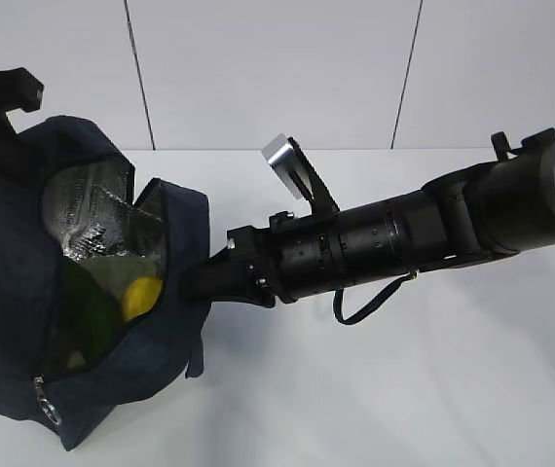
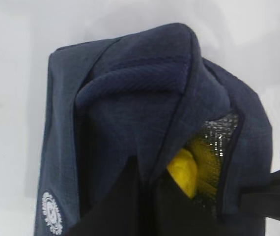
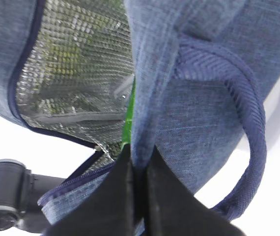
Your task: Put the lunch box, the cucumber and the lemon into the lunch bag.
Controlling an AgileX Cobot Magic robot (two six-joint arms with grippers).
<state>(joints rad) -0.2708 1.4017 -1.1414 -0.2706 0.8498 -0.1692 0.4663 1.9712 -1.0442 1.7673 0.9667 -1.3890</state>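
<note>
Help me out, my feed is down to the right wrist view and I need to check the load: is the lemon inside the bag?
Observer: Yes. The lemon lies inside the lunch bag, against the foil lining near the opening.
Operator: What is the left arm doing?
Observer: The left pincer is shut on the bag's fabric at the edge of the opening, beside the lemon.
Operator: Where is the zipper pull?
Observer: The ring pull hangs at the bag's near lower corner in the exterior view, and the mouth is unzipped.
</note>
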